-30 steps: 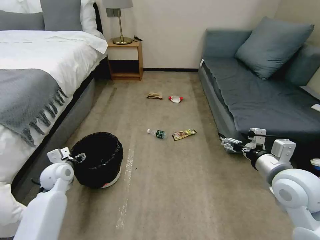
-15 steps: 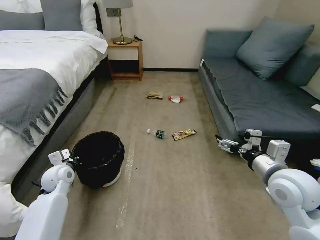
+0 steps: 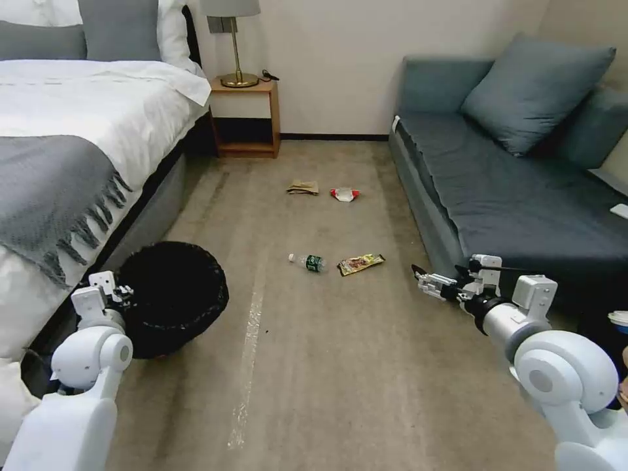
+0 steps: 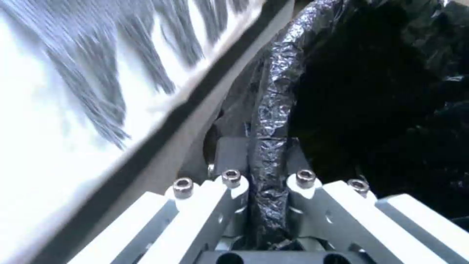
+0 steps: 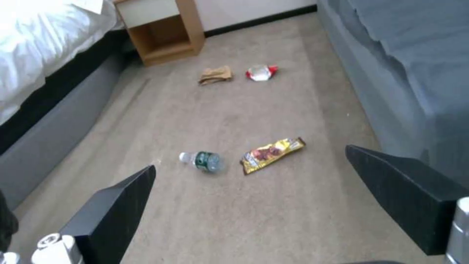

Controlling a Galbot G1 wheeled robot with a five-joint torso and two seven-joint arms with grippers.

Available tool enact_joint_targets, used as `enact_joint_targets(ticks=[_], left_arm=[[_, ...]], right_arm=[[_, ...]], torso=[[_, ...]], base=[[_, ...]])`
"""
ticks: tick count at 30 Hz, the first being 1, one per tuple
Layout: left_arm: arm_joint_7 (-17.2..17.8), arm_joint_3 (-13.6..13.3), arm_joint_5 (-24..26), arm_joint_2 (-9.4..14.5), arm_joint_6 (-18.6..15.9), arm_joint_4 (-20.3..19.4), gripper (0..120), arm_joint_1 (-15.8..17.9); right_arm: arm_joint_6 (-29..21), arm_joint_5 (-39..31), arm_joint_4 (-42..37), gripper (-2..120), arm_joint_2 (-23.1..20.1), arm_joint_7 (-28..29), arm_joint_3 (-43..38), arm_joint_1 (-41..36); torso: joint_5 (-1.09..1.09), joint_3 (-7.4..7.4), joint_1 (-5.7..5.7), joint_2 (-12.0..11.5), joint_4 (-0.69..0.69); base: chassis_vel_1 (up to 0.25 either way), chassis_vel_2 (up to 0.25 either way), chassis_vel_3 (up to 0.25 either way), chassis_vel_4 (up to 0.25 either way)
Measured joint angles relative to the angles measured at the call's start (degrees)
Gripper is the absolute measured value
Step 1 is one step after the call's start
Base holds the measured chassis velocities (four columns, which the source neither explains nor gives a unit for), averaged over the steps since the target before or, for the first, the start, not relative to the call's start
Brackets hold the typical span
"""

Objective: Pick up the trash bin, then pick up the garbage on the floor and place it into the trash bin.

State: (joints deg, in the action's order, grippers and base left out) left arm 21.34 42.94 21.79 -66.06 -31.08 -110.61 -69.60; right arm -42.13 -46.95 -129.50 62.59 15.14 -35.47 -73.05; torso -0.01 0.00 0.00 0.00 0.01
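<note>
The trash bin [image 3: 173,297], round and black with a crinkled liner, sits tilted beside the bed. My left gripper [image 3: 124,292] is shut on its rim [image 4: 273,95], which runs between the fingers [image 4: 229,183]. The garbage lies on the carpet ahead: a clear bottle [image 3: 309,261] with a green label, a yellow-brown wrapper [image 3: 361,263], crumpled brown paper [image 3: 303,188] and a red-and-white wrapper [image 3: 345,193]. My right gripper [image 3: 422,280] hangs open by the sofa's front, right of the wrapper. Between its fingers show the bottle [image 5: 203,161] and wrapper [image 5: 271,154].
The bed [image 3: 65,131] with a fringed grey throw lines the left side, and the blue-grey sofa [image 3: 523,196] lines the right. A wooden nightstand [image 3: 245,118] with a lamp stands at the far wall. A pale streak [image 3: 248,340] runs down the carpet between them.
The bin has shifted left and up toward the bed with my left gripper on its rim, and its white base no longer shows. My right gripper has moved slightly left.
</note>
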Motion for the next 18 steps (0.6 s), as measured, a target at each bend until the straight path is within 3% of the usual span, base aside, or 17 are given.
enact_joint_targets(ticks=[3, 18], left_arm=[[-0.87, -0.02, -3.18, -0.7, 1.4, -0.87, 3, -1.1], [-3.3, 0.09, -3.18, -1.99, 3.54, -4.06, 3, -4.03]], right_arm=[[0.0, -0.53, 1.93, 100, 0.72, 0.01, -0.05, 0.0], [1.54, -0.19, 7.15, 100, 2.34, -0.8, 0.5, 1.06]], torso=[[0.0, 0.0, 0.0, 0.0, -0.01], [0.01, 0.0, 0.0, 0.0, 0.0]], base=[[0.0, 0.0, 0.0, 0.0], [-0.007, 0.005, 0.01, -0.008]])
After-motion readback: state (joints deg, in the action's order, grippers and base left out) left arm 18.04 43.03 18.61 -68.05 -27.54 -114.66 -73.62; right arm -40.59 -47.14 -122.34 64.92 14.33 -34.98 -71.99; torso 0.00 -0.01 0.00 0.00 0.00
